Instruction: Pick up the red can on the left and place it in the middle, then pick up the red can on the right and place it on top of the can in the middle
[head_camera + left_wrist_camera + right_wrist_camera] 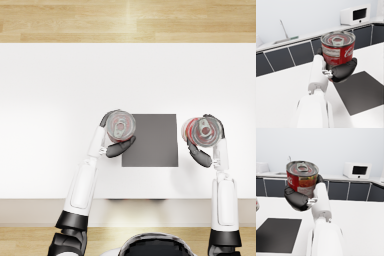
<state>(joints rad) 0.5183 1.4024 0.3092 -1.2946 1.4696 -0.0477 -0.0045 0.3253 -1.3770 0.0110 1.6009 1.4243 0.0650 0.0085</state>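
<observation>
Two red cans, one per hand, both upright with pull-tab lids up. Left hand [114, 145] grips the left can [120, 125], fingers wrapped round its lower body; from the head view the can sits over the left edge of the dark mat [152, 142], and the left wrist view shows it lifted off the surface. Right hand [202, 150] grips the right can [201, 130] the same way, just beside the mat's right edge, not over it.

One mat, square, centred on the white table [50, 100], nothing standing on it. Open tabletop all round both hands; front table edge lies near the forearms, far edge well away.

Labels: white script on the left can starts "Ca", rest curving out of view. Right can's text is partly turned out of view.

Background: one microwave [357, 170], one sink tap [283, 28] on a dark-fronted counter.
</observation>
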